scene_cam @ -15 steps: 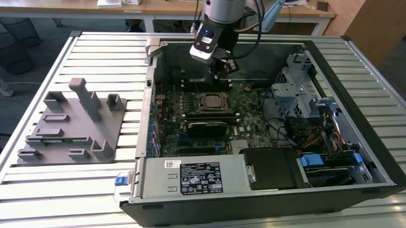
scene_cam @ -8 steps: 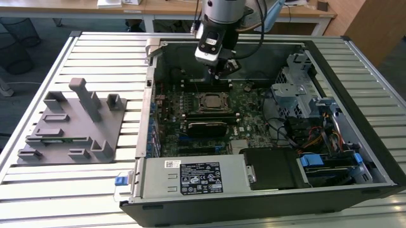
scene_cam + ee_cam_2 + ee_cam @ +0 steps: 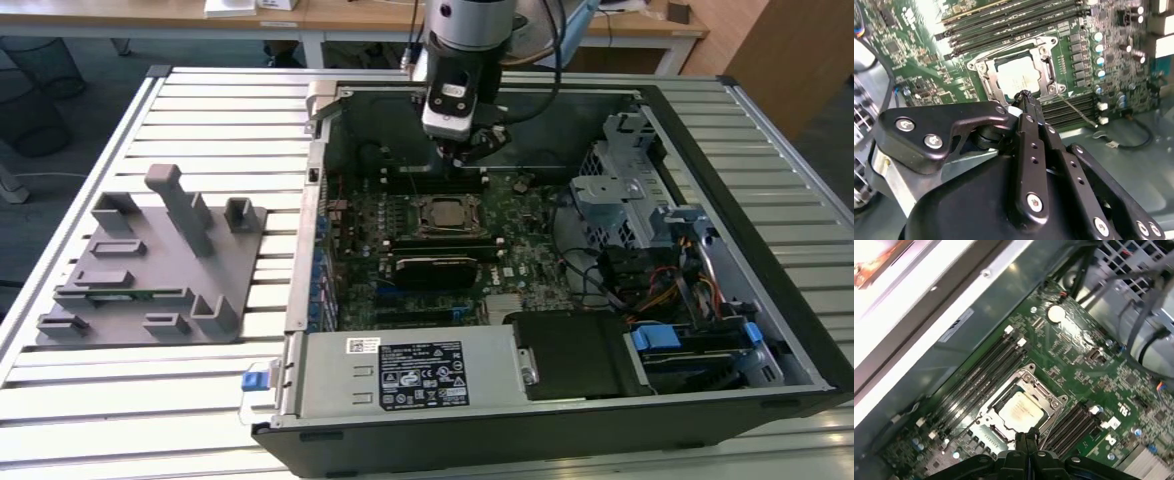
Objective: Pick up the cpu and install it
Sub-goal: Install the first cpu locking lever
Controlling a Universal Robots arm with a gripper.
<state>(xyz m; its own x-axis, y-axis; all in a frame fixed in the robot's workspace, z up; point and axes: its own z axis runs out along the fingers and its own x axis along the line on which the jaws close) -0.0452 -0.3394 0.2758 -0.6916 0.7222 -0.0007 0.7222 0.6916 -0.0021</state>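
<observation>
The cpu [image 3: 442, 214] lies flat inside the dark square socket frame [image 3: 416, 228] on the green motherboard, its pale metal top facing up. In both wrist views the cpu [image 3: 1015, 76] [image 3: 1023, 411] sits in the frame apart from the fingers. My gripper [image 3: 470, 152] hangs over the board just behind the socket, near the memory slots. Its two black fingers are pressed together with nothing between them, so the gripper [image 3: 1025, 94] [image 3: 1024, 436] is shut and empty above the socket's edge.
The open computer case [image 3: 310, 180] rests on a slatted metal table. A black memory module stands just in front of the socket. Drive cages and cables [image 3: 641, 230] crowd the exterior view's right. A grey plastic fixture [image 3: 154, 260] stands on the exterior view's left.
</observation>
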